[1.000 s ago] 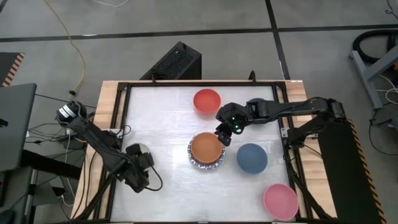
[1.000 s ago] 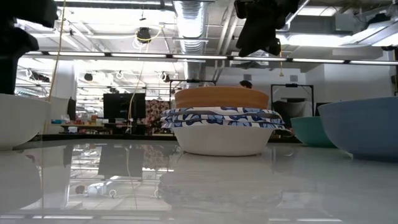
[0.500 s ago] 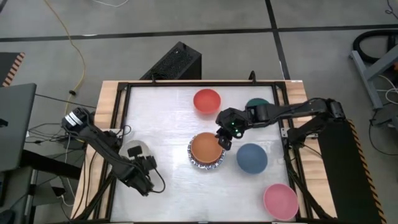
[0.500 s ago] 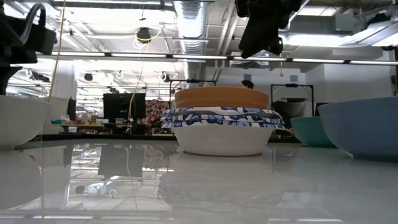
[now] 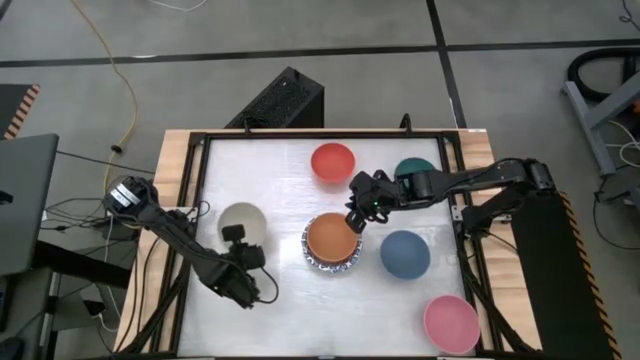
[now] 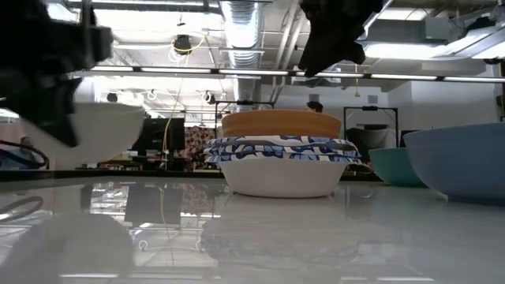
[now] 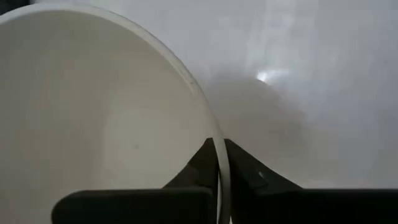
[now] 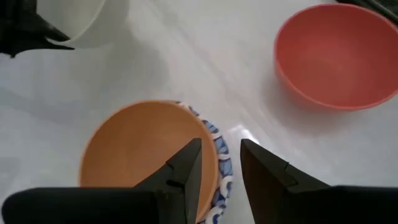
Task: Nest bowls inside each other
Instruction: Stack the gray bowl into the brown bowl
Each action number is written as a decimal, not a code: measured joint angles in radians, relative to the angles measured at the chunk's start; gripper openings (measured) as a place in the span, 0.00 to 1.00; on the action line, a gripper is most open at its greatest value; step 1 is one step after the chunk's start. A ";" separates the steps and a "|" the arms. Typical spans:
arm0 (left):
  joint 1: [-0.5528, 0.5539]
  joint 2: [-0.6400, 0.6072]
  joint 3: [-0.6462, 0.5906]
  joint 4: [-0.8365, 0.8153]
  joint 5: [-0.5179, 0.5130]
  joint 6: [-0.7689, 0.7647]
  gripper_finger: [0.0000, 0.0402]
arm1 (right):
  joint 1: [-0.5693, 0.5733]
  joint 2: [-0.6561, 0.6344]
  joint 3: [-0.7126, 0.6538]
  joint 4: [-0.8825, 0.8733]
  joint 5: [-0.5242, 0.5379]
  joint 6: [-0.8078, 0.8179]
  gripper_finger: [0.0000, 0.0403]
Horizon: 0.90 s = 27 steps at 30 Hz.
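Left gripper (image 7: 219,180) clenched on cream bowl (image 5: 243,222) rim, right gripper (image 8: 219,163) parted above orange bowl (image 8: 146,149)

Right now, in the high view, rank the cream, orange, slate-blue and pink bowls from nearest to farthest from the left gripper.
1. Cream bowl: held at its rim by the left gripper, table's left part.
2. Orange bowl: middle, top of the stack.
3. Slate-blue bowl: right of the stack.
4. Pink bowl: right near corner.
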State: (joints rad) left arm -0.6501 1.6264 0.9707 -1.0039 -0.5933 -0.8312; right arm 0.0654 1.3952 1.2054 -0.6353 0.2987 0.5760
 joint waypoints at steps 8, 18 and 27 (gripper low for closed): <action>0.058 0.000 0.083 0.000 -0.252 0.201 0.00 | 0.000 0.000 0.000 0.023 0.028 -0.008 0.33; 0.167 -0.001 0.150 0.079 -0.641 0.578 0.00 | 0.010 0.000 0.000 0.335 0.146 -0.301 0.33; 0.303 -0.001 0.150 0.198 -0.814 0.886 0.00 | 0.077 0.032 0.001 0.723 0.399 -0.715 0.33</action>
State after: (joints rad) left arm -0.3475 1.6253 1.1206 -0.8059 -1.4072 0.0550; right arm 0.1423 1.4272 1.2066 0.0872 0.6982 -0.1386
